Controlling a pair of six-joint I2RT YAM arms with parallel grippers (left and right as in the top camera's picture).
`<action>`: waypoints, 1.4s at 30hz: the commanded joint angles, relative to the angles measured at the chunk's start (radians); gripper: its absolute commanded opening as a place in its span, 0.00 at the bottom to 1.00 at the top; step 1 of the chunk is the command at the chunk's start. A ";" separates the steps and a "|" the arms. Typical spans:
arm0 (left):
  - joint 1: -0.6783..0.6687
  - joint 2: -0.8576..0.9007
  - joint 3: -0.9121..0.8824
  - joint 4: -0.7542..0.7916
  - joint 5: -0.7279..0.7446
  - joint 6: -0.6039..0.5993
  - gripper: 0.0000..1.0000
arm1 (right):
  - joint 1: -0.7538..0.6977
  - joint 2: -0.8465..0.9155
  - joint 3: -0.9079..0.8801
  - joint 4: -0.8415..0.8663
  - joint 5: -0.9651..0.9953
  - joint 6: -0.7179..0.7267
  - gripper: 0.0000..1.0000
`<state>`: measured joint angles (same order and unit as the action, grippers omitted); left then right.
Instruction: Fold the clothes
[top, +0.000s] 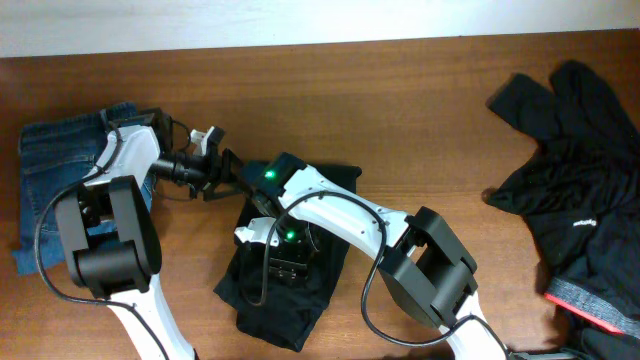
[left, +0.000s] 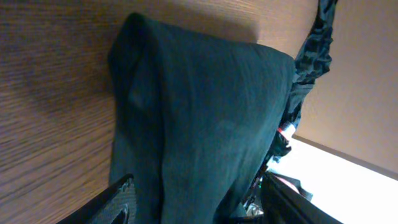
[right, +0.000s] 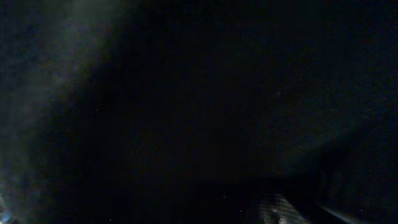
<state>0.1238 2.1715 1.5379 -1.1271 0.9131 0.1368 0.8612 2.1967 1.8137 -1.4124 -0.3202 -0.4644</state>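
A folded black garment (top: 283, 308) lies at the table's middle front. It fills the left wrist view (left: 205, 112) as a folded dark slab on the wood. My left gripper (top: 228, 172) is at its far left corner, with its fingers (left: 202, 202) wide open on either side of the fabric's edge. My right gripper (top: 286, 255) points down onto the middle of the garment. The right wrist view shows only dark fabric (right: 186, 93) close up, so its jaws are hidden. Blue denim jeans (top: 55, 165) lie folded at the far left.
A loose pile of black clothes (top: 580, 180) with a red-trimmed grey band (top: 600, 305) lies at the right edge. The right arm (top: 340, 205) arches across the garment. A pale wall strip (top: 300, 20) runs behind the wooden table (top: 420, 120).
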 joint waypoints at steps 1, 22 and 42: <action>0.002 0.020 -0.003 -0.009 0.028 0.038 0.64 | 0.002 -0.016 0.034 -0.004 -0.008 0.002 0.74; -0.040 0.020 -0.045 -0.102 -0.242 0.085 0.71 | -0.174 -0.115 0.453 -0.175 0.122 0.096 0.81; -0.211 0.020 -0.252 -0.053 0.034 0.146 0.49 | -0.281 -0.115 0.464 -0.197 0.082 0.107 0.81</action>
<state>-0.0868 2.1715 1.2926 -1.1828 0.8669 0.2455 0.5812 2.1120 2.2566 -1.6123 -0.2256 -0.3626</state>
